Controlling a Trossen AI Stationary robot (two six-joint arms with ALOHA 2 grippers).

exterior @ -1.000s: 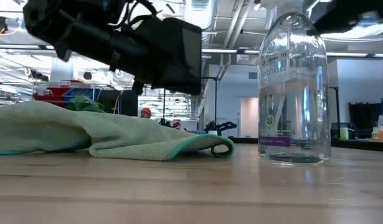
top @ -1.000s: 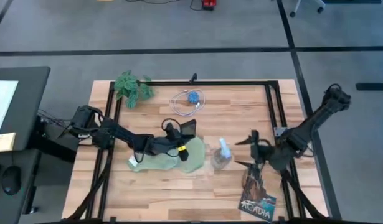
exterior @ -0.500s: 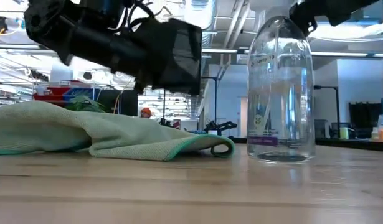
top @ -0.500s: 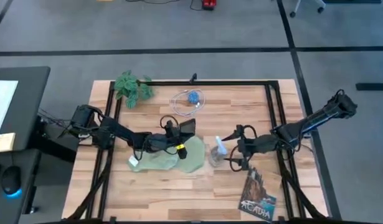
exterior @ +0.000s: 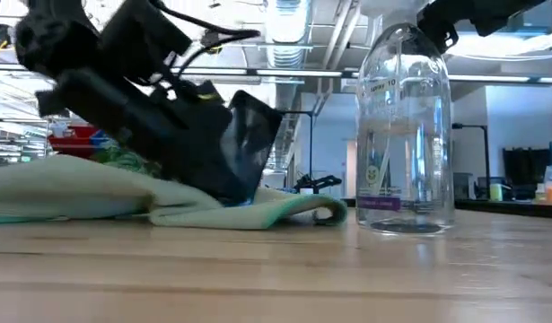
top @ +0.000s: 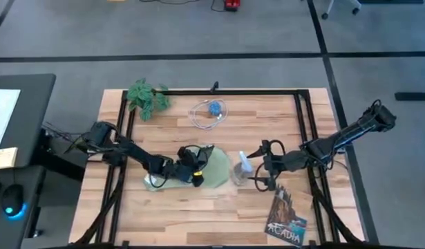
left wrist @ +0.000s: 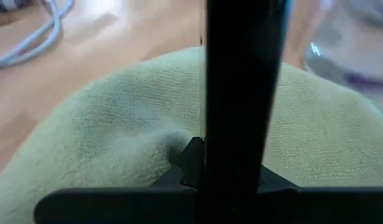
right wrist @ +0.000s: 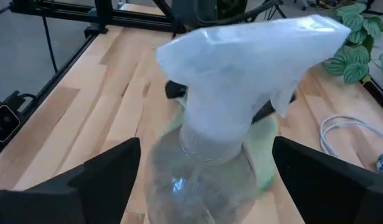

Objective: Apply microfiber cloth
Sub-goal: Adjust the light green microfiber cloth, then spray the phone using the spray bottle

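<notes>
**Left gripper pressed onto cloth; right gripper open around spray bottle**

The microfiber cloth [top: 209,168] is a pale sage-green fabric with a fine looped pile and a darker green stitched edge. It lies rumpled near the centre of the table [top: 267,124], with a folded lip facing the spray bottle [top: 242,171].

The left gripper [top: 197,172] is tilted down onto the cloth. In the left wrist view a dark finger [left wrist: 241,93] presses into the pile and dents it. Whether the fingers are parted or closed cannot be told.

The right gripper [top: 262,168] is at the head of the spray bottle. In the right wrist view its two dark fingers [right wrist: 110,171] stand spread on either side of the bottle's neck, apart from it. The bottle is clear, rounded plastic with a pale trigger head and a purple-banded label; it stands upright just beside the cloth.

The table is light wood planking inside a black metal frame. On it also lie:
- a leafy green plant [top: 147,97] at the far left corner;
- a white cable coil [top: 209,113] with a blue object in it;
- a printed booklet [top: 285,216] near the right front edge.

The floor is grey with dark lines. The low view shows ceiling ducts and shelving behind.
</notes>
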